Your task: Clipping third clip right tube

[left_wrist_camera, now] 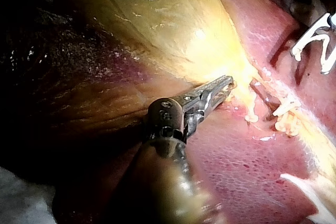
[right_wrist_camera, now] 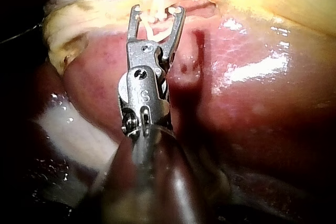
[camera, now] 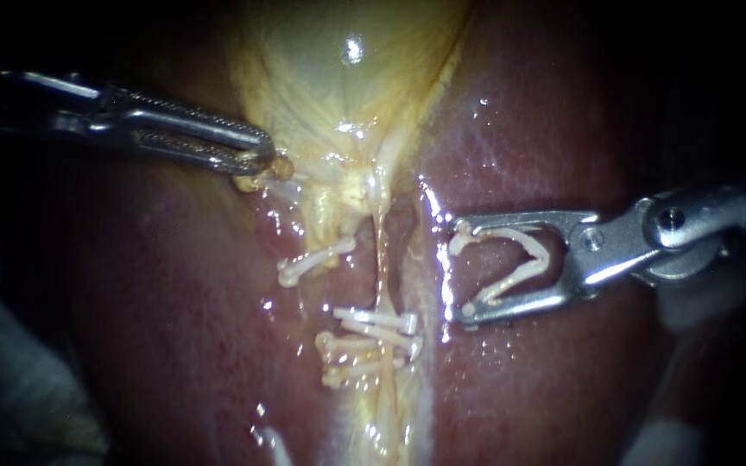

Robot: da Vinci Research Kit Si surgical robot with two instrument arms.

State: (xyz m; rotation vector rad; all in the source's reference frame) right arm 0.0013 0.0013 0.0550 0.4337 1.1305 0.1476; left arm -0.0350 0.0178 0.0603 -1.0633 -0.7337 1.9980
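Cradling an open clip (camera: 539, 255) in spread jaws, right instrument (camera: 461, 272) sits beside right tube (camera: 382, 259); left instrument (camera: 261, 155) clamps gallbladder (camera: 338, 86).

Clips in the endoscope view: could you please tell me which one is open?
The V-shaped clip held at the tip of the right instrument, apart from the rest. The other clips are pressed flat and shut.
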